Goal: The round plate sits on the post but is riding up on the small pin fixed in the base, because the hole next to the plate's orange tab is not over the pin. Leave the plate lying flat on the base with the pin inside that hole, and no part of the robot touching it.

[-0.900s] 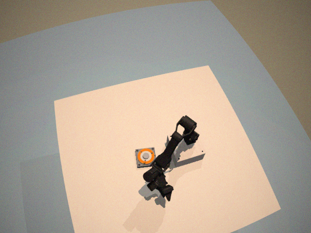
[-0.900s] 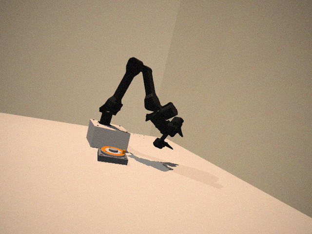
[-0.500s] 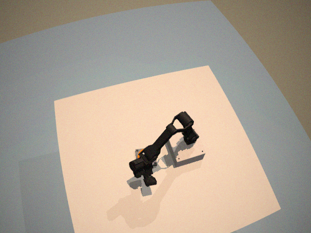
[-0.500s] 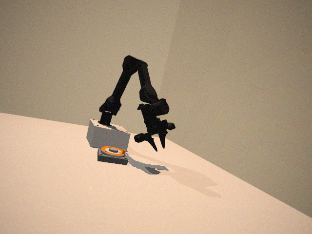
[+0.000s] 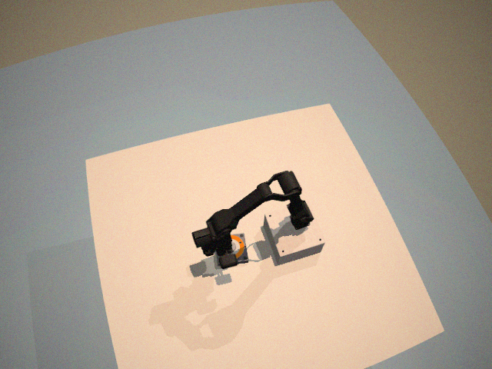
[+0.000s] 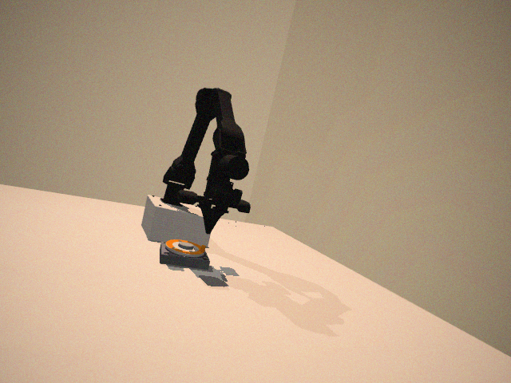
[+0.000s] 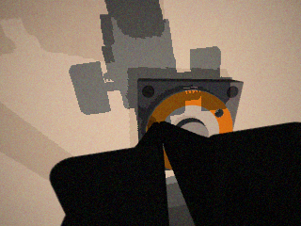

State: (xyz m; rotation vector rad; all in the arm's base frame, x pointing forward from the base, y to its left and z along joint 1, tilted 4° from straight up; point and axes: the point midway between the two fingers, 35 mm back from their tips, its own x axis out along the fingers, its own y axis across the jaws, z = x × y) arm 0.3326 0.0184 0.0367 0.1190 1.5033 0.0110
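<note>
We see the pincer [image 7: 163, 126] closed tight, fingertips pressed together, gripping nothing. It hangs over the plate [image 7: 175, 101], above its orange ring.

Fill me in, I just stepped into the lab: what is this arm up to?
The single black arm is poised above a round orange plate that sits on a grey post in a dark square base. Its gripper is shut and empty, its tip pointing down just above the plate's rim, apparently not touching. The plate's tab and a small hole show in the wrist view; the pin is not visible. Probably it means to nudge the plate round with closed fingers.
</note>
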